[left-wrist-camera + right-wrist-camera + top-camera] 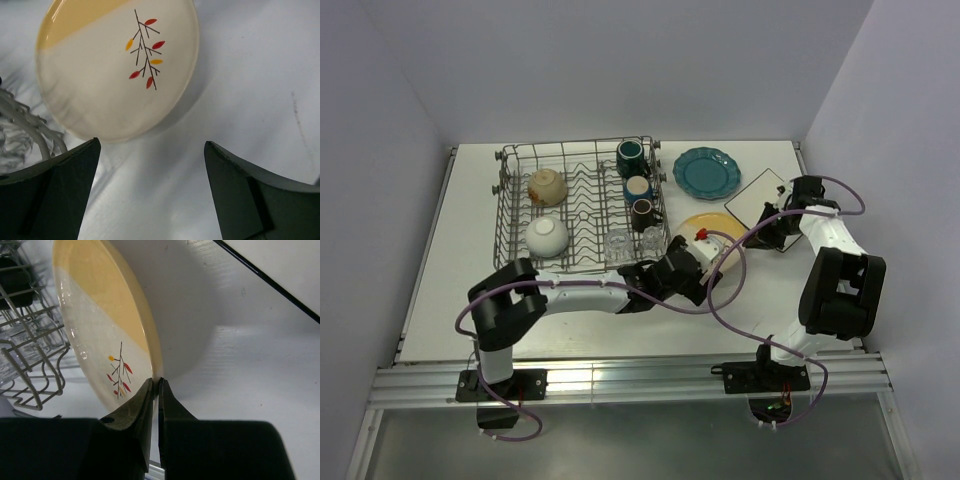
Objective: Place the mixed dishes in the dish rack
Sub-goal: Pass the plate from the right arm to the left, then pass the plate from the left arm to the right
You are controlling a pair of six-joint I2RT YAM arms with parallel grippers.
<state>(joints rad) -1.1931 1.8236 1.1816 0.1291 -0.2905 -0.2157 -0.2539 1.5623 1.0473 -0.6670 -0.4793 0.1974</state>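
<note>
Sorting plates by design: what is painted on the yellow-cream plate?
The plate bears a dark sprig with red and yellow leaves; clearest in the left wrist view.

The sprig plate (100, 90) is showing a yellow band over cream, with a dark twig bearing red and orange leaves. The scalloped plate (707, 172) is showing teal, and the square plate (757, 195) white with a dark rim. The rack (585, 205) is showing grey.
</note>
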